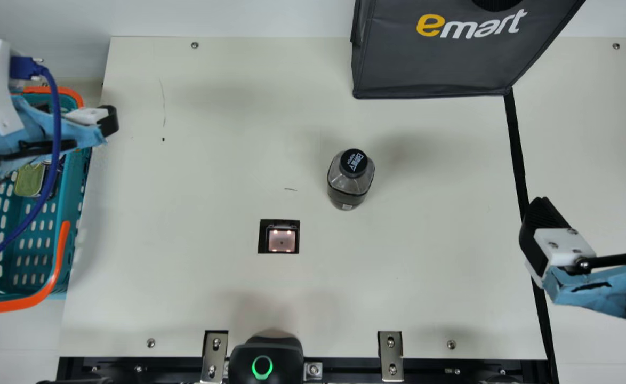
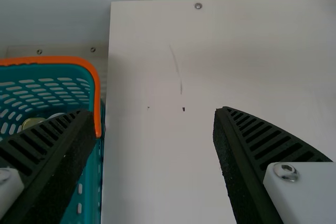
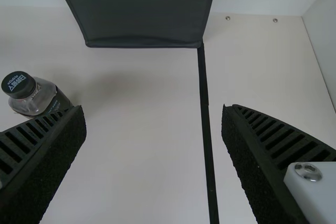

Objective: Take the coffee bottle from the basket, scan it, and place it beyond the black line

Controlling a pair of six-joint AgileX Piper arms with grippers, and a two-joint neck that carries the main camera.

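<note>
One upright bottle [image 1: 349, 184], scanner [image 1: 282, 241] near — basket [image 1: 63, 250], perhaps can [image 1: 29, 181]

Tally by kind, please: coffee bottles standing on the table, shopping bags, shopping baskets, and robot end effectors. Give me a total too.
Coffee bottle: 1
Shopping bag: 1
Shopping basket: 1
End effectors, left end effector and right end effector: 2
Total: 5

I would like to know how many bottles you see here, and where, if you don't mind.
1: the bottle stands upright on the table, between the scanner and the dark bag. Others may be hidden in the partly covered basket.
</note>
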